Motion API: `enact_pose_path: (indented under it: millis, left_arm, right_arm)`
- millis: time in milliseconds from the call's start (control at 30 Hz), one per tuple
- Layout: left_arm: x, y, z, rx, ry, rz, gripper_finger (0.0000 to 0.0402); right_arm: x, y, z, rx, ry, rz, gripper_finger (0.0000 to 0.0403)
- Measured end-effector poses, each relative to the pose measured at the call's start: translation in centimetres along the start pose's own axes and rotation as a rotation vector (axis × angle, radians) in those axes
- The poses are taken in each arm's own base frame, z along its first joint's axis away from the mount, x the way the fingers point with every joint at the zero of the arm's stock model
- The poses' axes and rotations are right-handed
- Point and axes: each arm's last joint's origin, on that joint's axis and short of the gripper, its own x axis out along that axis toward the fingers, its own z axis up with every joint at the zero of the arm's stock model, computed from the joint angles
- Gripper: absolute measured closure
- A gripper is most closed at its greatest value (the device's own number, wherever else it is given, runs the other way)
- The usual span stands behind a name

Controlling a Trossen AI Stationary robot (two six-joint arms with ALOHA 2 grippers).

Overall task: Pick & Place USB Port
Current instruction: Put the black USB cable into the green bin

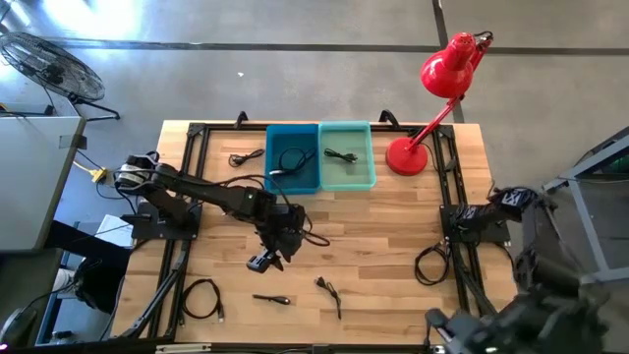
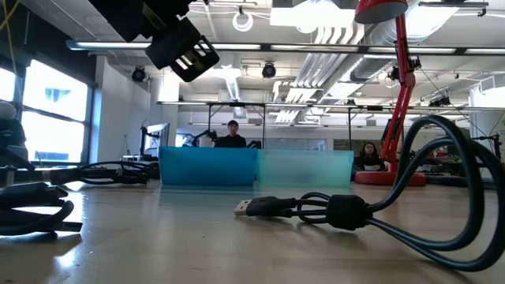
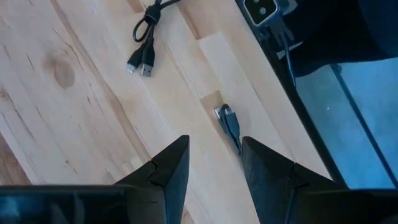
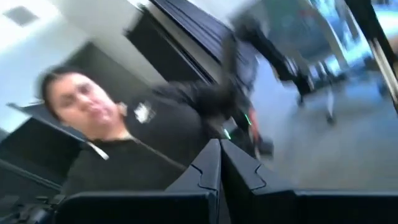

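Several black USB cables lie on the wooden table. A short straight one lies on the wood just beyond my left gripper's fingertips, near the table's front edge. A bundled one lies farther off. My left gripper hangs open above the table's middle, slanting down, with nothing between its fingers. My right gripper is shut and raised at the table's right side, pointing into the room. A blue bin and a teal bin at the far edge each hold a cable.
A red desk lamp stands at the far right. Coiled cables lie at the near left and near right, another left of the blue bin. Black frame rails run along the table's sides. A person shows beyond the table.
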Motion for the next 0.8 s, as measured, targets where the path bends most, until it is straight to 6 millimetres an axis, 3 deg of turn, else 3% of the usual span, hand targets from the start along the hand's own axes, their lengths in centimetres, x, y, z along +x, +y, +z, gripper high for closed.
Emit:
enact_pose_path:
  millis: [400, 667, 800]
  left_arm:
    - [0.0, 0.1, -0.2, 0.037, 0.015, 0.008, 0.0257]
    - [0.0, 0.1, -0.2, 0.041, 0.02, 0.032, 0.0257]
    - [0.0, 0.2, -0.2, 0.063, 0.021, 0.041, 0.0257]
  right_arm:
    - [2.2, -8.2, -4.5, 0.34, 0.168, -0.575, 0.0402]
    - [1.1, -13.8, -7.7, 0.634, 0.42, -1.087, 0.0402]
    - [1.1, -15.2, -9.2, 0.67, 0.521, -1.174, 0.0402]
